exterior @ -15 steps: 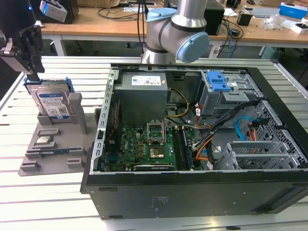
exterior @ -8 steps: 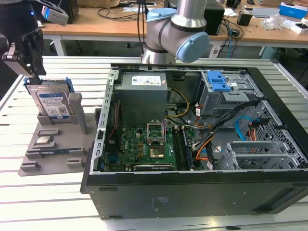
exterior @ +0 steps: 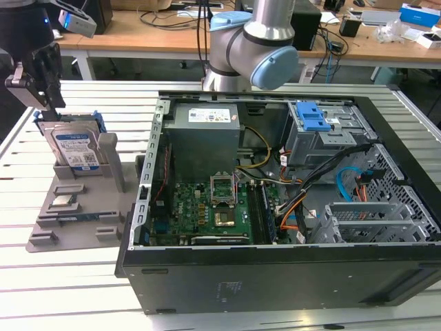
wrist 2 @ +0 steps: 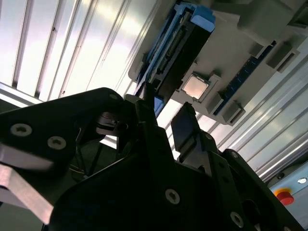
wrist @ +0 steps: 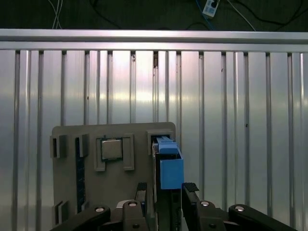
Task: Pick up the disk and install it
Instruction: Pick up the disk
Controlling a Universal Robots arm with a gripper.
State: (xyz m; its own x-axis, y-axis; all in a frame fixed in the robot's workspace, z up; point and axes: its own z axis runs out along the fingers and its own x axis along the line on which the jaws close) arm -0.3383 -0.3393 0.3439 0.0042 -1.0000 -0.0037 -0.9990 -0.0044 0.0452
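The disk (exterior: pixel 74 150) stands on edge in a slot of the grey holder plate (exterior: pixel 76 227) at the exterior view's left. Its silver face carries a white-and-blue label and a blue carrier frames it. My gripper (exterior: pixel 49 109) hangs just over the disk's top corner. In the first wrist view the gripper (wrist: pixel 166 190) is open, with one black finger on either side of the blue carrier edge of the disk (wrist: pixel 169 166). The second wrist view shows the gripper (wrist 2: pixel 163 113) with bright table in the gap between its fingers, and the disk (wrist 2: pixel 175 45) lies just beyond the tips.
A small silver square chip (exterior: pixel 63 201) lies on the holder plate beside the disk. The open computer case (exterior: pixel 275 276) fills the exterior view's right; inside it stands a grey drive cage with a blue latch (exterior: pixel 311 116). The arm's base (exterior: pixel 255 41) stands behind the case.
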